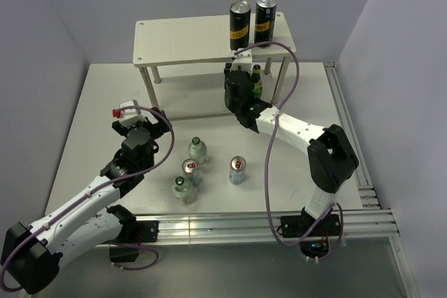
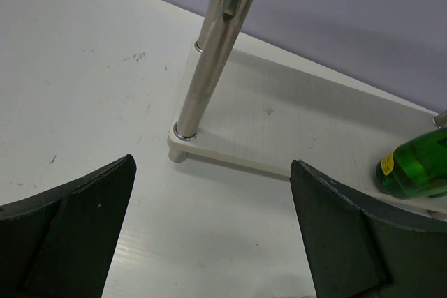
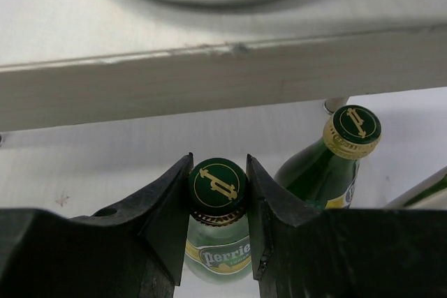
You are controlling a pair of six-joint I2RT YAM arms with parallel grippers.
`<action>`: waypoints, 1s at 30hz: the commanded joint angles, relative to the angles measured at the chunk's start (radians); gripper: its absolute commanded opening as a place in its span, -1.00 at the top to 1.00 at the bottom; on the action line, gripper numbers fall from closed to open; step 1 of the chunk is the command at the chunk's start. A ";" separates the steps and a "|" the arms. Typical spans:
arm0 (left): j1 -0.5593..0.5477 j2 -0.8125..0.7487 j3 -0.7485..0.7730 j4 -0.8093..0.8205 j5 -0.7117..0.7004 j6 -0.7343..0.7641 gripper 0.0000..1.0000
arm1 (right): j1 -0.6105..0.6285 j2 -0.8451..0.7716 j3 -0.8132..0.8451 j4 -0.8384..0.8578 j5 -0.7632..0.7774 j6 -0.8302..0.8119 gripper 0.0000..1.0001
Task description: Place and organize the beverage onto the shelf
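White worktop (image 1: 105, 116). At its rear, pale cream shelf (image 1: 181, 40): two flat boards on round posts, with black cans (image 1: 239, 24) on the top board.

Right gripper (image 3: 218, 165) is beneath the top board, clamped on the ribbed cap of a green glass bottle (image 3: 218, 256). Second green bottle (image 3: 318, 169) just beside it.

Left gripper (image 2: 213, 172) is spread wide and empty, near a shelf post.

Clear bottles (image 1: 198, 150) and slim cans (image 1: 238, 169) stand mid-worktop.
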 commanded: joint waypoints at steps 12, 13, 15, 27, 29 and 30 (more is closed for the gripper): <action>0.012 0.045 0.054 0.001 0.013 0.025 -0.99 | -0.078 0.082 0.105 0.256 0.008 0.006 1.00; 0.010 0.048 0.052 0.005 0.013 0.029 -0.99 | -0.083 0.082 0.105 0.256 0.007 0.011 1.00; 0.012 0.053 0.052 0.008 0.014 0.032 -0.99 | -0.091 0.086 0.104 0.260 0.010 0.008 1.00; 0.012 0.073 0.061 0.013 0.045 0.037 -0.99 | -0.089 0.099 0.133 0.187 -0.013 0.008 0.05; 0.012 0.070 0.061 0.008 0.044 0.038 -0.99 | -0.089 0.099 0.131 0.181 -0.016 0.009 -0.14; 0.012 0.070 0.063 0.005 0.042 0.040 -0.99 | -0.089 0.099 0.130 0.180 -0.018 0.009 -0.21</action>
